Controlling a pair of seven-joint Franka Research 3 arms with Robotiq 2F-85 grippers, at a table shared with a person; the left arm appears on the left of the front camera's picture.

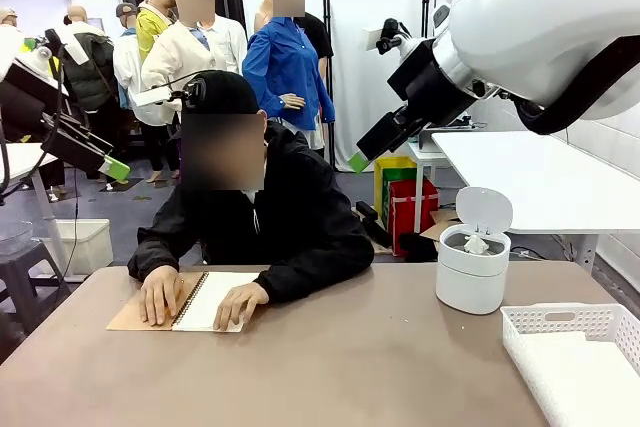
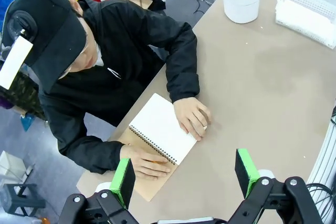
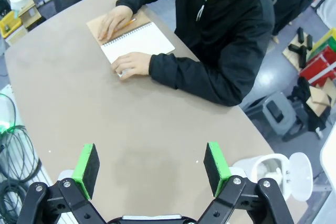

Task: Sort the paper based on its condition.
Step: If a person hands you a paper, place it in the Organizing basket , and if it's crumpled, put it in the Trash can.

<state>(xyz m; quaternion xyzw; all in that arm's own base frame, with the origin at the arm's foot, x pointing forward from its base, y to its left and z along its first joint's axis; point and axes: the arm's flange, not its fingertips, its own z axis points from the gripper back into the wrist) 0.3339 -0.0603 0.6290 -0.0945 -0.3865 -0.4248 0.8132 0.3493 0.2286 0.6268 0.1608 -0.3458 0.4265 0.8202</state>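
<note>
Both grippers wide and empty, held high; no loose paper on offer.
Notebook [image 2: 160,129] lies below, ahead of left gripper [image 2: 185,166], under person's hands [image 2: 192,119]; crumpled paper [image 1: 476,244] sits in bin [image 1: 470,287], below beside right gripper [image 3: 151,153]. Best wait for a freed page, then descend clear of hands.

White right arm [image 1: 540,17]; black right claw [image 3: 151,167], green pads [image 3: 86,167]

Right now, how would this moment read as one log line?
left gripper: open, aloft | right gripper: open, aloft | person's hands: on notebook | bin: lid up, paper inside | basket: beside bin
</note>
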